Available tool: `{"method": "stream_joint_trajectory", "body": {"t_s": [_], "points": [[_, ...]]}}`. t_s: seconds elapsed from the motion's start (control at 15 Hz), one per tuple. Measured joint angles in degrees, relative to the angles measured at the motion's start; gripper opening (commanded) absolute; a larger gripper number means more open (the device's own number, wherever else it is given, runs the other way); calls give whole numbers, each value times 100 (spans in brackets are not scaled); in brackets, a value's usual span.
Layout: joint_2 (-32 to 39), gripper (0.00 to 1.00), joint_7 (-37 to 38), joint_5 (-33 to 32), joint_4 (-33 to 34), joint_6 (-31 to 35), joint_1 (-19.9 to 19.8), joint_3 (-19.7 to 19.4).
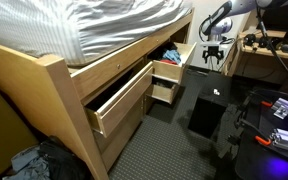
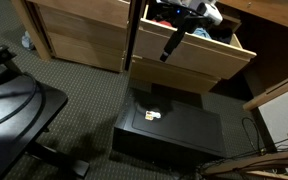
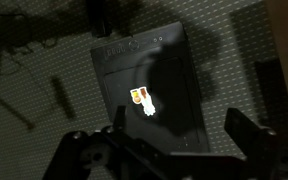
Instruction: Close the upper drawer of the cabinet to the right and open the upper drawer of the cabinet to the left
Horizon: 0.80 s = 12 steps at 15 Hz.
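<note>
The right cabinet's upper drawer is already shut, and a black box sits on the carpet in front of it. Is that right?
No: the upper drawer stands pulled out, not shut, as an exterior view shows. The black box does sit in front of it.

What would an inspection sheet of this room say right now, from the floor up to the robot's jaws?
Surface: dark carpet; no tabletop in use.
Job's things: upper drawer pulled out, items inside; neighbouring cabinet has a lower drawer open.
Clutter: black box on the floor, bearing a small sticker; clothes heap.
Grippers: gripper has its jaws open and empty, looking down on the box.
Cables: loose wires around the desk.
Surroundings: bed with another open drawer under it; chair base.
</note>
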Motion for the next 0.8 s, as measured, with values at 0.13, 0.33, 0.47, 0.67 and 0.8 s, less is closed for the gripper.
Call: {"method": "stream_joint_trajectory", "body": {"t_s": [0.13,0.33,0.47,0.67,0.8], "points": [[110,100,-20,41,267,-153,-276,70],[112,100,-1,43,350,-231,-247,114],[115,100,34,35,350,-163,-213,108],[197,100,-480,-150,349,403,-157,114],[299,100,-936,-276,349,693,-101,137]]}}
